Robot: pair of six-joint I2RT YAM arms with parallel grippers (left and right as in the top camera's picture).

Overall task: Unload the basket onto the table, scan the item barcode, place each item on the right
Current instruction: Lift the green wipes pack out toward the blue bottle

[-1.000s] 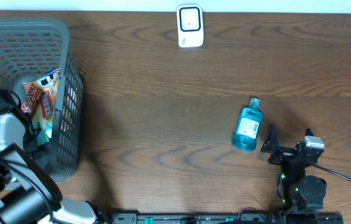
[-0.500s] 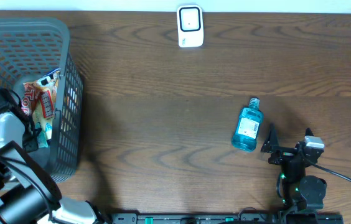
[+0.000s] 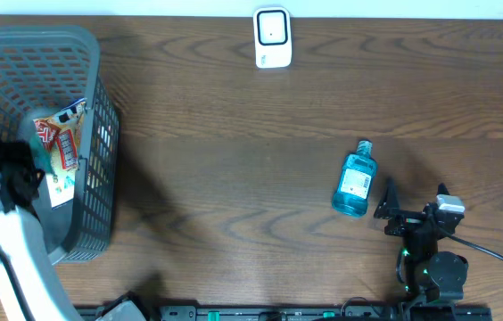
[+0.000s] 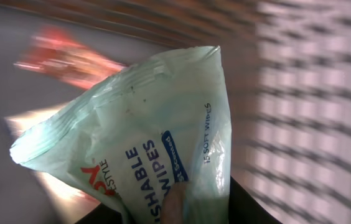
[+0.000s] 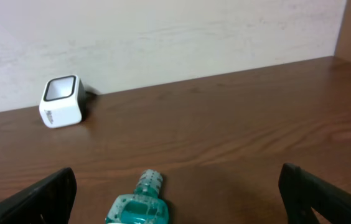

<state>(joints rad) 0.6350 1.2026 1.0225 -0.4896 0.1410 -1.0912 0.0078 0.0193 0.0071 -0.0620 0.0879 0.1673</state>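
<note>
My left gripper [image 4: 175, 210] is shut on a pale green pack of flushable wipes [image 4: 144, 124], which fills the left wrist view. The pack hangs tilted, its lower end between the jaws. From overhead the left gripper [image 3: 27, 171] is over the grey mesh basket [image 3: 28, 40] at the far left, with the wipes pack [image 3: 61, 185] beside it. The white barcode scanner [image 3: 272, 37] stands at the table's back edge, and the right wrist view shows the scanner [image 5: 61, 101] against the wall. My right gripper [image 3: 412, 203] stands open at the front right, nothing between its fingers.
A blue mouthwash bottle [image 3: 355, 183] lies on the table just left of the right gripper, and the bottle [image 5: 139, 205] shows low in the right wrist view, untouched. A red snack pack [image 3: 58, 138] lies in the basket. Blurred basket mesh [image 4: 312, 112] is close on the right.
The left gripper has shut on the wipes pack in the basket and risen with it, the arm swinging toward the back. The right arm and bottle have not moved.
</note>
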